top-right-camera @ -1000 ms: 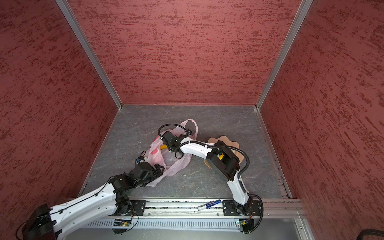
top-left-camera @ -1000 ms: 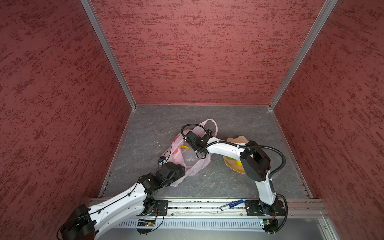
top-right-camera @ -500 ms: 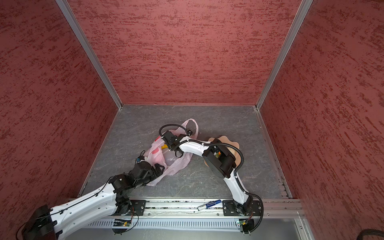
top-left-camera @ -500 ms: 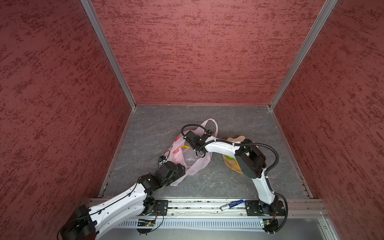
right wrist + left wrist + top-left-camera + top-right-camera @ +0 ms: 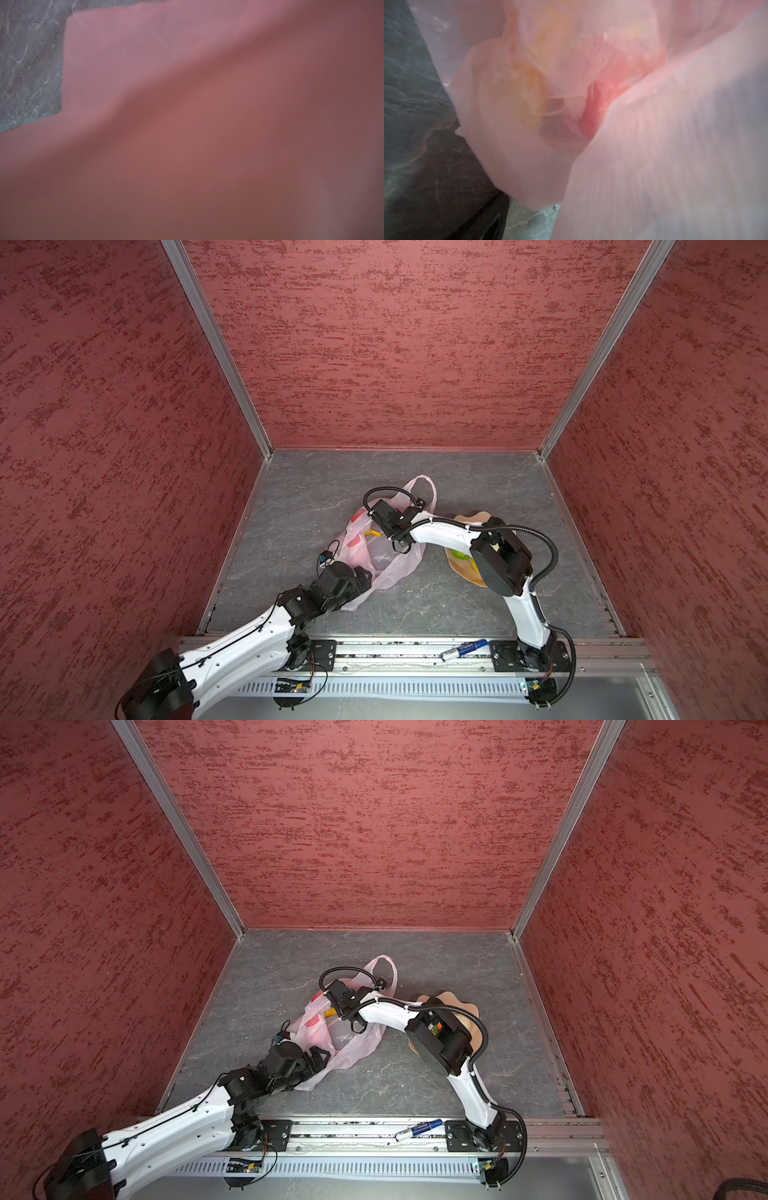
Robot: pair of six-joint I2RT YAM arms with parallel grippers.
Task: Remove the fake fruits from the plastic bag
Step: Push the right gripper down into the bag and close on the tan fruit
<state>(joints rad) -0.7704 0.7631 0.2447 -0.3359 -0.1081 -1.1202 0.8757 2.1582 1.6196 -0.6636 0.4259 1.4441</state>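
The grey table (image 5: 457, 489) carries the plastic bag (image 5: 390, 568), which lies crumpled near the middle in both top views. Just to its right stands a peach bowl (image 5: 473, 516), partly under the right arm. The left gripper (image 5: 319, 1055) is at the bag's near corner, jaws apart. The right gripper (image 5: 379, 517) is at the bag's mouth; its jaws are hidden, so I cannot tell their state. A yellow banana (image 5: 372, 533) shows inside the bag, and a green fruit (image 5: 458, 553) lies in the bowl.
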